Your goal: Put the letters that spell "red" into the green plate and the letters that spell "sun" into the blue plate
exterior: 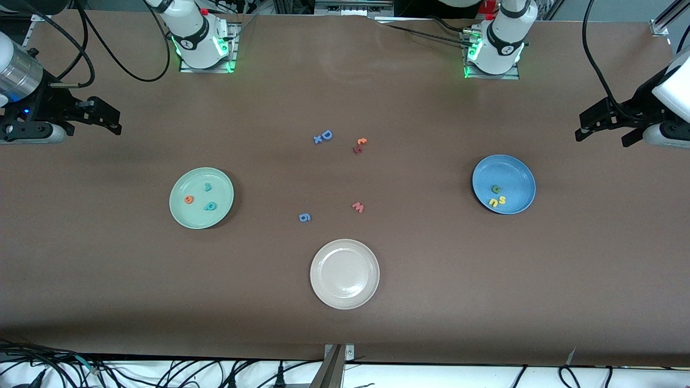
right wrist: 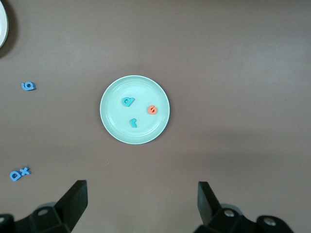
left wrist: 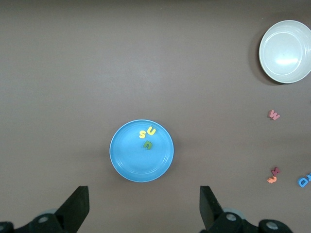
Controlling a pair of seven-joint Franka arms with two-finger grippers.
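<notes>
- Nearest the front camera lies the off-white plate [exterior: 344, 274], bare, on the brown tabletop [exterior: 431, 302]; every place below is given from this plate.
- The right pincer [exterior: 110, 121] hangs with its jaws wide and nothing in them, over the tabletop at the right arm's end, well apart from the off-white plate.
- The green plate [exterior: 201, 198] sits farther from the camera than the off-white plate, toward the right arm's end; in it lie the orange "e" [exterior: 188, 199], the teal "r" [exterior: 207, 187] and the teal "d" [exterior: 210, 206], apart from one another.
- Loose letters lie between the off-white plate and the arm bases: a blue "6" [exterior: 304, 217], a pink "w" [exterior: 358, 207], a blue "D" [exterior: 325, 134] touching a small blue "x" [exterior: 317, 139], and a dark red letter [exterior: 357, 149] touching an orange letter [exterior: 361, 141].
- The blue plate [exterior: 504, 184] sits toward the left arm's end, holding the dark green "n" [exterior: 496, 188], the yellow "u" [exterior: 493, 202] and the yellow "s" [exterior: 502, 200], close together.
- The left pincer [exterior: 601, 132] hangs wide and empty at the left arm's end.
</notes>
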